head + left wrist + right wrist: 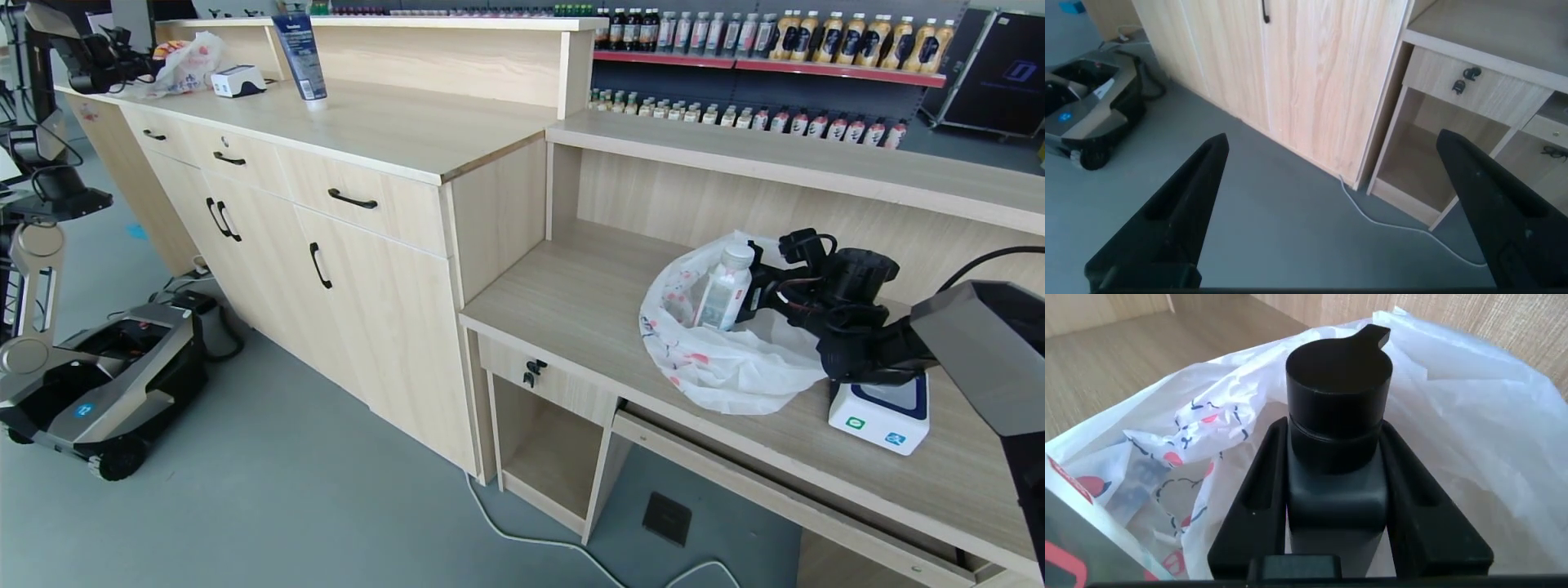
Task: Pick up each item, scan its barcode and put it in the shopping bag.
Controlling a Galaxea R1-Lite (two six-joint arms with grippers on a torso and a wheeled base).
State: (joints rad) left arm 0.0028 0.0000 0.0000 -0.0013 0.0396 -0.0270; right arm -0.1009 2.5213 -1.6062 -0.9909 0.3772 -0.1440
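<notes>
A white bottle (724, 287) with a white cap stands tilted in the mouth of the white printed shopping bag (727, 371) on the low desk. My right gripper (758, 287) is shut on another, dark bottle from the bag's right side. In the right wrist view the dark bottle (1337, 400) is between the two black fingers (1259, 469), with the bag (1470, 400) spread under it. A white scanner (880, 415) with a blue top sits right of the bag. My left gripper (1331, 212) hangs open over the grey floor with nothing in it.
The desk (588, 294) has a raised back ledge and a taller counter (392, 122) to its left. That counter carries a blue tube (300, 55), another scanner (237, 81) and another bag. Another robot (90, 376) stands on the floor at left. Shelves of bottles (775, 37) line the back.
</notes>
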